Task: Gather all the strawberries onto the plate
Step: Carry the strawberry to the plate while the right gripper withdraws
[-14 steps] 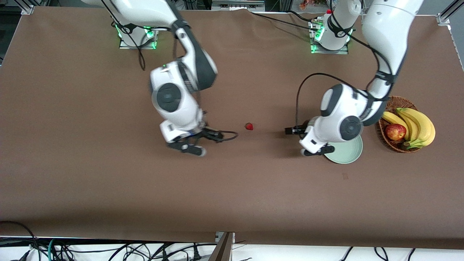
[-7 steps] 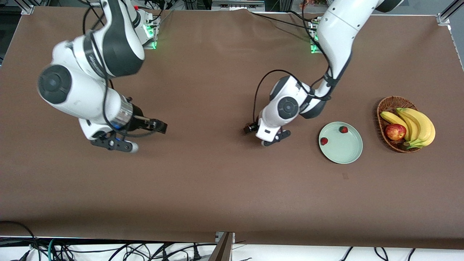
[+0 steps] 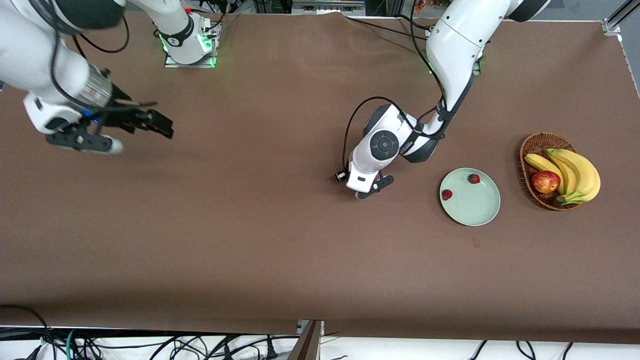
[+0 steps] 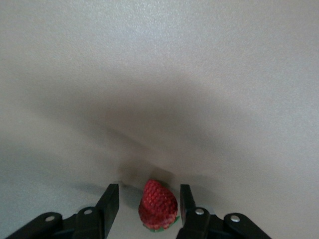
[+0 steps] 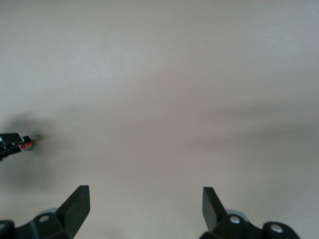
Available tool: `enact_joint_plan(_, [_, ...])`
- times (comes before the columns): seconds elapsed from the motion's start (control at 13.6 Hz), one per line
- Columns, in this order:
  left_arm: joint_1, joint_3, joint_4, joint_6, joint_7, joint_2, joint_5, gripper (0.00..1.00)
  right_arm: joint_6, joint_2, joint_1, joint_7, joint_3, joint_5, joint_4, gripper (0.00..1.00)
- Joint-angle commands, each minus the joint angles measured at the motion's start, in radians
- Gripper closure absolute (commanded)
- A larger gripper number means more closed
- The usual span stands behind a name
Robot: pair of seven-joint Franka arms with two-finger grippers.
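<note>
Two strawberries [image 3: 447, 194] are sitting in the plate [image 3: 481, 216]; I'm closing the left hand [image 4: 148, 211] around the third strawberry [image 4: 158, 205] mid-bench, apparently not yet pinching. I'm risking squirting it sideways if one finger touches first, while the right hand [image 5: 144, 204] is moving away spread wide over bare bench at its arm's end.

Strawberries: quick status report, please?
Two strawberries on plate. Third strawberry between left gripper fingers, gap on one side. Right gripper open, moving away. Nothing in the way.
</note>
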Motion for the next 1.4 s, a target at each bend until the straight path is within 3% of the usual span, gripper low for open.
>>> enact_joint_plan(0.0, [-0.008,0.003,0.015,0.018,-0.026,0.013,0.021,0.70,-0.028,-0.065,-0.086,-0.016,0.068,-0.025,-0.067,0.00])
enact_joint_plan(0.15, [-0.006,0.003,0.018,0.017,-0.026,0.012,0.021,0.95,-0.023,-0.052,-0.168,-0.022,0.140,-0.060,-0.052,0.00])
enact_joint_plan(0.22, [-0.003,0.003,0.018,0.016,-0.026,0.010,0.021,1.00,-0.020,-0.044,-0.205,-0.022,0.172,-0.071,-0.048,0.00])
enact_joint_plan(0.44, [0.035,0.006,0.018,-0.016,0.017,-0.025,0.024,1.00,-0.031,-0.053,-0.216,-0.017,0.189,-0.079,-0.044,0.00])
enact_joint_plan(0.81, [0.196,0.007,0.073,-0.308,0.418,-0.093,0.025,1.00,-0.022,-0.053,-0.218,-0.020,0.137,-0.076,-0.042,0.00])
enact_joint_plan(1.03, [0.290,0.023,0.104,-0.466,0.755,-0.119,0.173,1.00,-0.019,-0.053,-0.218,-0.022,0.122,-0.079,-0.044,0.00])
enact_joint_plan(1.33, [0.402,0.023,0.122,-0.533,1.105,-0.123,0.310,1.00,-0.049,-0.062,-0.218,-0.123,0.103,-0.080,-0.042,0.00])
